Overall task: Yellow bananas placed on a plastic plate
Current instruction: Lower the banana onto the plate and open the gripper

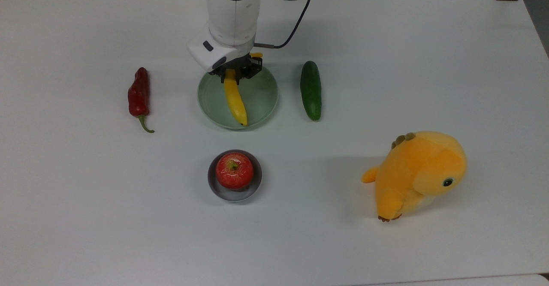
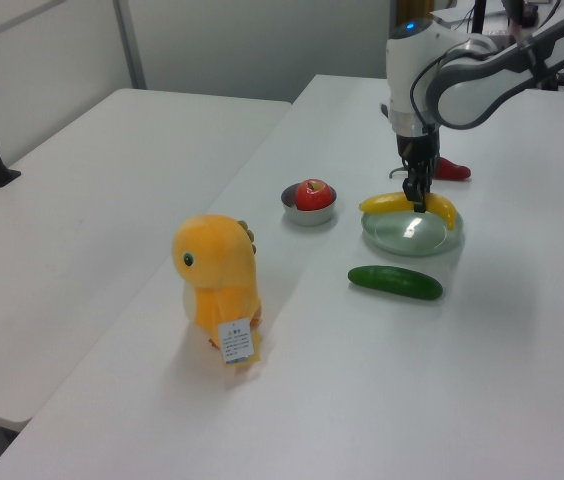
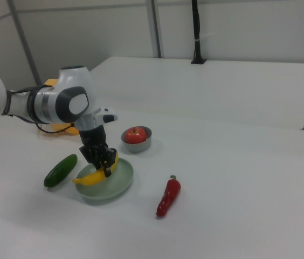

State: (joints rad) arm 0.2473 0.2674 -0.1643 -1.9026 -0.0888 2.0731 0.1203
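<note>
Gripper (image 1: 235, 72) clamped on the stem half of the one yellow banana (image 1: 236, 101), over the one mint-green plastic plate (image 1: 261, 99).

Across the top view from left to right on the white table (image 1: 85, 200): one red chili pepper (image 1: 139, 95); the plate with the banana running across it, its dark tip at the near rim and its stem end poking out behind the gripper; one red apple (image 1: 234, 170) sitting in one small grey bowl (image 1: 256, 183), nearer the camera than the plate; one dark green cucumber (image 1: 311, 89) just beside the plate, not touching it; and one orange-yellow plush toy (image 1: 418, 173), well apart from the rest. Whether the banana rests on the plate cannot be told.
</note>
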